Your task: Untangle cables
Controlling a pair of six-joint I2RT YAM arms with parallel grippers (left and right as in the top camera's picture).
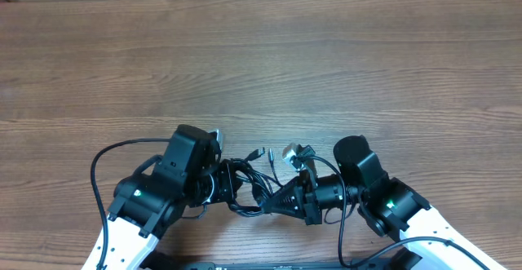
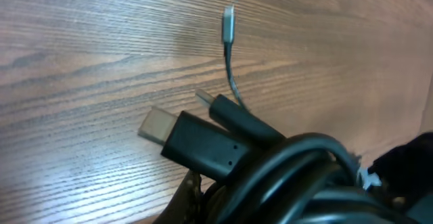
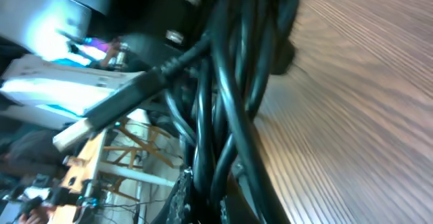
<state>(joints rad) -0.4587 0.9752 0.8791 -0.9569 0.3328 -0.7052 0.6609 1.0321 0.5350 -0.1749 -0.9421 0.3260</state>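
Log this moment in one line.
cables: tangled bunch between grippers | left gripper: at bunch, grip unclear | right gripper: at bunch, grip unclear

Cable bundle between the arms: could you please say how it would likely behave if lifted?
The cables are thin and looped, so probably floppy and light. The silver-tipped plug end would likely dangle. The strands overlap, so they may snag together.

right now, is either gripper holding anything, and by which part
Both seem to grip the cables: left gripper on the coiled loops behind the plugs, right gripper on the tangle's other side. Their jaws are mostly hidden.
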